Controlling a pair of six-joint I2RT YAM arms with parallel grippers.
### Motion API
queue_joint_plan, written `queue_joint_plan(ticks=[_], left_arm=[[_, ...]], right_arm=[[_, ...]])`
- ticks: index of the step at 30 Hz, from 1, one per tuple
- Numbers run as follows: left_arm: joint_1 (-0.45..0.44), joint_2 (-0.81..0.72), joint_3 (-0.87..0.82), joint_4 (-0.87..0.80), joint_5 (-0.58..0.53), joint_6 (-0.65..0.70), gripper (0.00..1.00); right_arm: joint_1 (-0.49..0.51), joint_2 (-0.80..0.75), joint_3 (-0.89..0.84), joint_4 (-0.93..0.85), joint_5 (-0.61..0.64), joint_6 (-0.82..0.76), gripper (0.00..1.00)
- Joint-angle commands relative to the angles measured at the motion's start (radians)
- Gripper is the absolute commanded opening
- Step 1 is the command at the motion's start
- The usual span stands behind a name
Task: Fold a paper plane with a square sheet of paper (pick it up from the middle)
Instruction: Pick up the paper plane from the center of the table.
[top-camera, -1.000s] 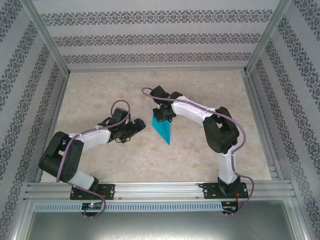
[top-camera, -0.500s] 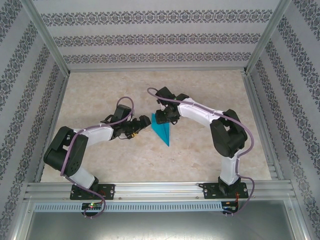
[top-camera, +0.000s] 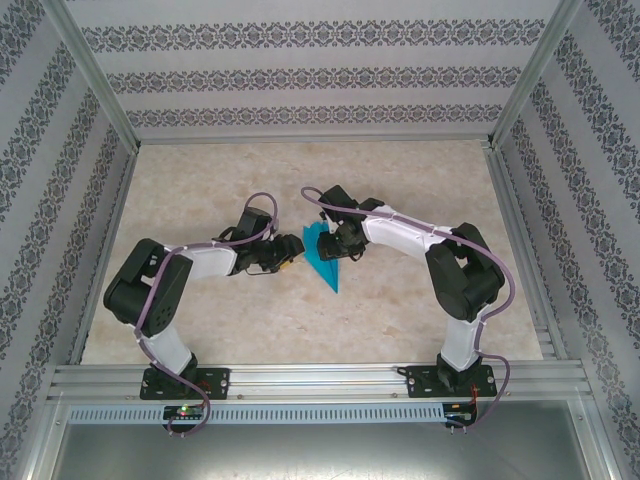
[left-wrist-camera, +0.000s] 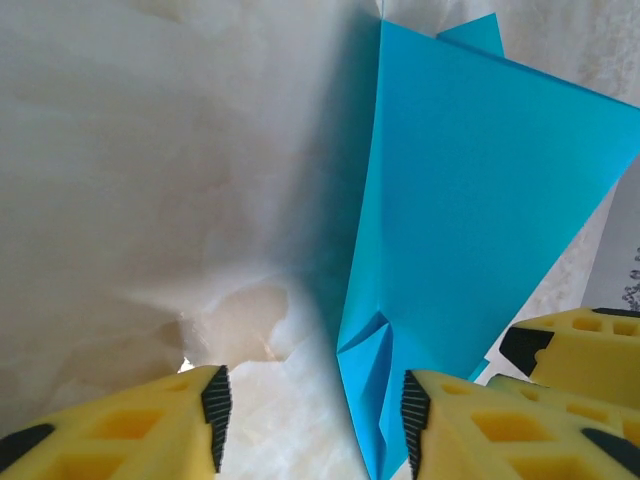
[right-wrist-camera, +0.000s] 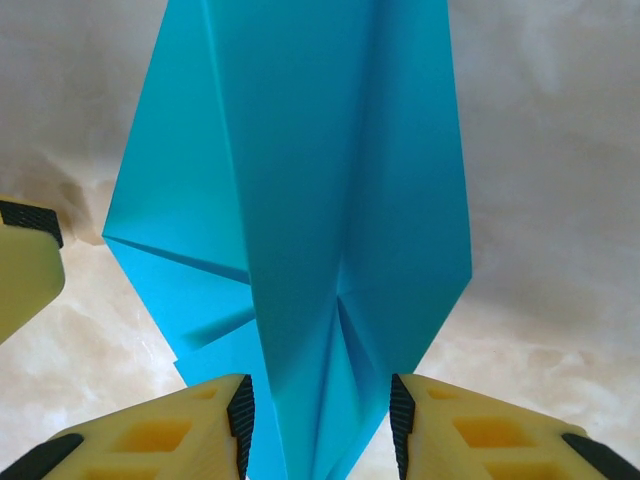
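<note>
The paper plane (top-camera: 326, 262) lies on the marbled tabletop (top-camera: 220, 180) at the centre of the overhead frame. Its sharp tip points toward the lower edge and its wide end toward the top. The left arm (top-camera: 200, 262) reaches in from the lower left and the right arm (top-camera: 400, 235) from the lower right. Both sets of jaws meet at the plane's wide end, one on each side.

In the left wrist view the left jaws stand partly open and hold nothing. The plane's creased corner sits in the gap at the bottom of the frame, just beside the right-hand pad (left-wrist-camera: 413, 420) and apart from the left-hand pad (left-wrist-camera: 215, 405). The rest of the plane spreads into the upper right.

In the right wrist view the right jaws are partway apart. The plane's folded spine runs down between the pads (right-wrist-camera: 241, 420) at bottom centre, filling the gap. Whether they press on it I cannot tell.
</note>
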Motion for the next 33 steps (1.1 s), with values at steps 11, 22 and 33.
queue_joint_plan(ticks=[11, 22, 33], left_arm=[[-0.012, 0.075, 0.066, 0.068, 0.052, -0.020, 0.33], [-0.014, 0.100, 0.081, 0.064, 0.062, -0.023, 0.26], [-0.014, 0.104, 0.072, 0.111, 0.088, -0.051, 0.18]], right_arm=[[0.000, 0.017, -0.025, 0.028, -0.053, 0.000, 0.40], [-0.004, 0.018, -0.016, 0.020, -0.010, -0.024, 0.46], [0.006, 0.006, -0.053, 0.026, -0.142, 0.007, 0.46]])
